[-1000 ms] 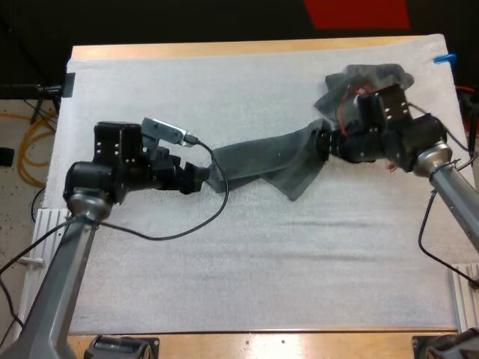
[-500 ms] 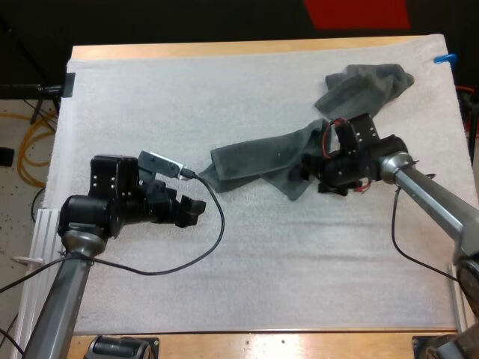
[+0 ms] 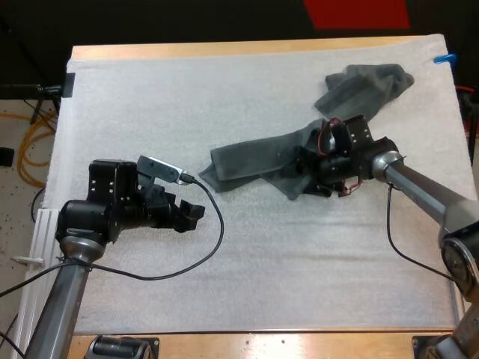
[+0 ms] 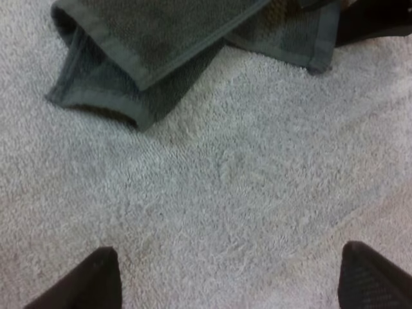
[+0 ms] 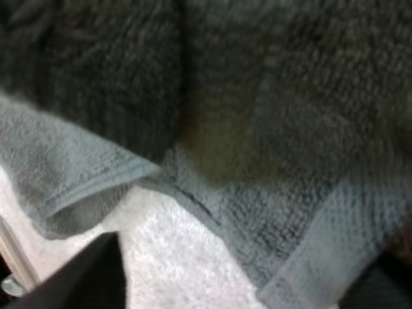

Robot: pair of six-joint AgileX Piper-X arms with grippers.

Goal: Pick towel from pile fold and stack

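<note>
White mat (image 3: 247, 262) covers most of the wooden table (image 3: 224, 48). One dark grey-green towel (image 3: 254, 161) lies mid-mat as a rumpled diagonal band, partly doubled over on itself. The crumpled pile (image 3: 367, 82) sits toward the far right corner and runs down to the towel's right end, can't tell whether they're joined or just touching. Right gripper (image 3: 307, 172) is down at the towel's right end. In the right wrist view its jaws stand wide with cloth and a hemmed edge (image 5: 90, 187) just ahead, nothing pinched. Left gripper (image 3: 196, 213) hovers over bare mat near the towel's left end, clear of it, jaws wide; the left wrist view shows the doubled-over left corner (image 4: 129, 64) just beyond its fingers (image 4: 90, 283). Step in hand, as I read it: get the towel flat before folding. Advice: each side takes a single hemmed corner, not a bunch of layers. Left should close in on that doubled corner and grab only the top hem. Then pull apart evenly, low over the mat, and away from the pile so it doesn't drag along.
</note>
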